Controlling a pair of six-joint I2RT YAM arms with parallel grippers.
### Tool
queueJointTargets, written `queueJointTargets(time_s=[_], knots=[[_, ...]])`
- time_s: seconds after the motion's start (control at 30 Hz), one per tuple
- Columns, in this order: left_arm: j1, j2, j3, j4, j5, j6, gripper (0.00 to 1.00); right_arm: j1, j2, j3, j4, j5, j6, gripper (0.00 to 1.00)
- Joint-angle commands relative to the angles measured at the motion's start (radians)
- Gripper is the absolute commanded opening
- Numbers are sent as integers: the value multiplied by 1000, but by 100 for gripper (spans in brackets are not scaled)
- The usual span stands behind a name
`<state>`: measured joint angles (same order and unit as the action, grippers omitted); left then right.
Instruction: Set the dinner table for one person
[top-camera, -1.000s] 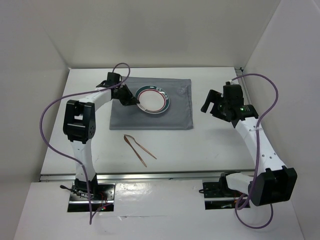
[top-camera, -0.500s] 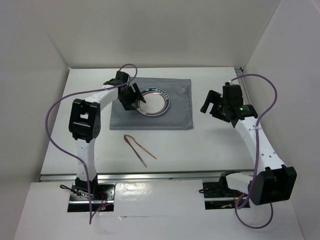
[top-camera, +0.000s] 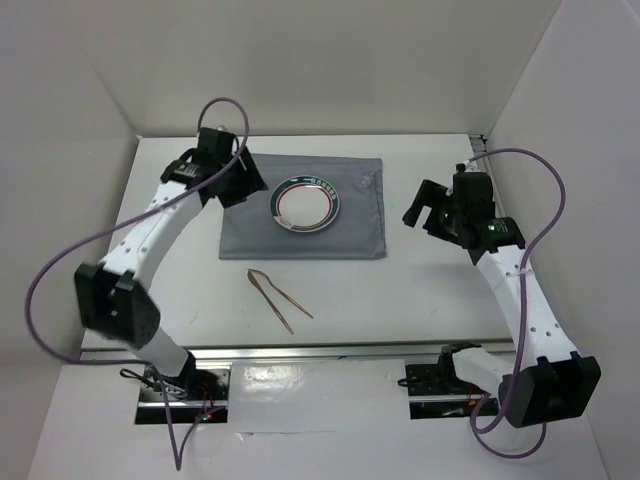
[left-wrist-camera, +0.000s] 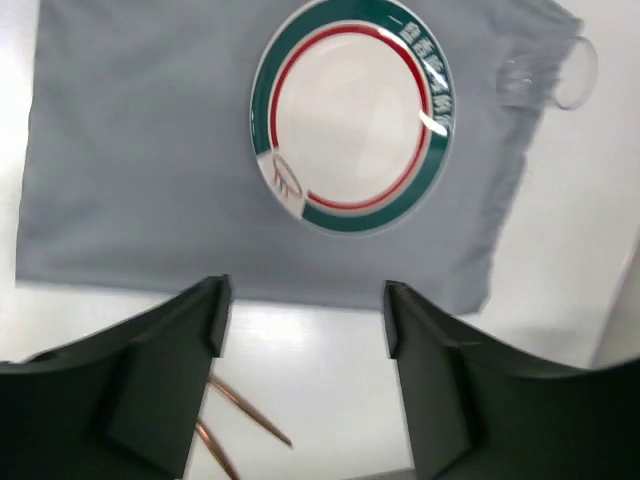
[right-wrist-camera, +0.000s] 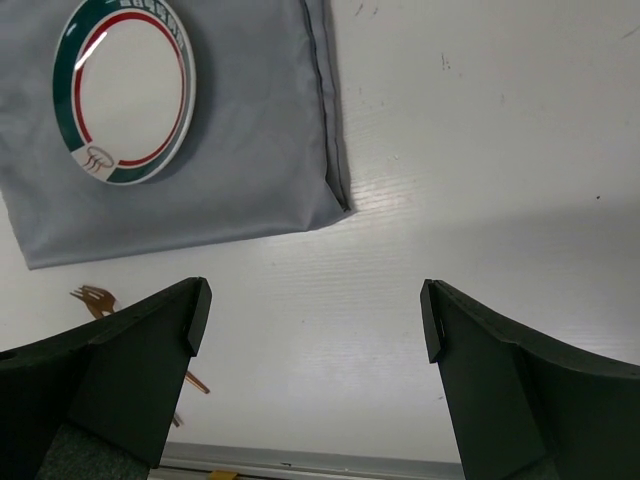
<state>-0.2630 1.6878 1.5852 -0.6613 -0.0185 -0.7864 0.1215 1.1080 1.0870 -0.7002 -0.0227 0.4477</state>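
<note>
A white plate (top-camera: 308, 205) with a green and red rim lies flat on the grey cloth (top-camera: 350, 235) on the dinner table (top-camera: 430, 280). My left gripper (top-camera: 245, 188) hangs open just left of the plate, apart from it. In the left wrist view the open gripper (left-wrist-camera: 305, 315) is empty, with the plate (left-wrist-camera: 350, 115) beyond it. Copper cutlery (top-camera: 278, 295) lies on the table in front of the cloth. My right gripper (top-camera: 420, 212) hovers right of the cloth; its wrist view shows it (right-wrist-camera: 315, 320) wide open over bare table (right-wrist-camera: 450, 150).
A clear glass (left-wrist-camera: 560, 70) lies at the cloth's far right corner (top-camera: 368, 180). A copper fork (right-wrist-camera: 95, 298) shows near the left finger in the right wrist view. White walls stand close on the left, back and right. The table's front edge (top-camera: 300, 350) runs below the cutlery.
The left gripper opened and let go of the plate's left rim, then drew back to the left. The plate now lies flat on the cloth. The right arm barely moved.
</note>
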Motion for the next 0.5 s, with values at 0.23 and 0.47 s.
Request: queueJointTargets(time_s=[0.23, 0.47], knots=[[-130, -378, -577, -110, -66, -243, 67, -6, -36, -16, 16, -91, -7, 100], [-177, -450, -772, -75, -5, -286, 67, -6, -36, -16, 16, -128, -7, 100]])
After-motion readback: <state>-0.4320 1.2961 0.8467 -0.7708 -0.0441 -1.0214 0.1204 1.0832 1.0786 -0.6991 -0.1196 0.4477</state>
